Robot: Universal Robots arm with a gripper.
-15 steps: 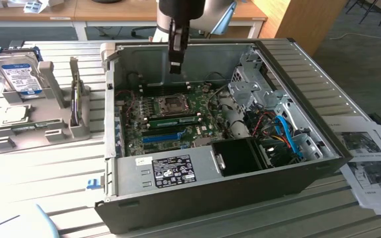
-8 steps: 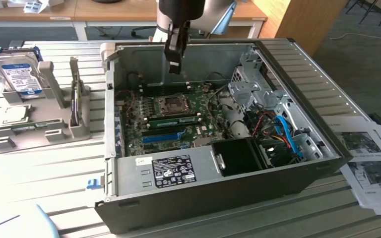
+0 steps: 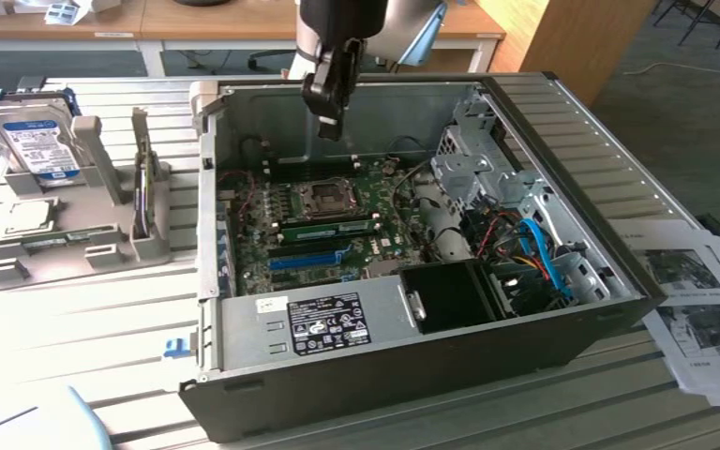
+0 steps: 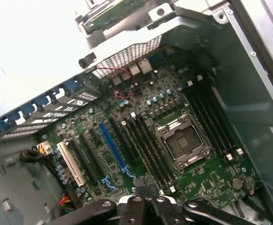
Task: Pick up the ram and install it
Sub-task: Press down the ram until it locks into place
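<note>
The ram [image 3: 325, 228] is a thin green stick lying along a slot on the motherboard [image 3: 288, 246], between the processor socket [image 3: 331, 195] and the blue slot strip [image 3: 304, 259]. My gripper [image 3: 329, 129] hangs well above it, over the back half of the open computer case [image 3: 397, 370]. In the wrist view my gripper [image 4: 145, 188] has its black fingertips [image 4: 137, 186] pressed together with nothing between them. It looks down on the socket [image 4: 180, 143], the dark memory slots [image 4: 148, 150] and the blue slot strip [image 4: 112, 146].
On the exterior view's left a grey holder [image 3: 91, 230] carries a silver hard drive [image 3: 37, 141] with a blue-white label. Drive cages [image 3: 486, 164] and cables [image 3: 535, 253] crowd the case's right side. Printed sheets [image 3: 697, 309] lie on the table.
</note>
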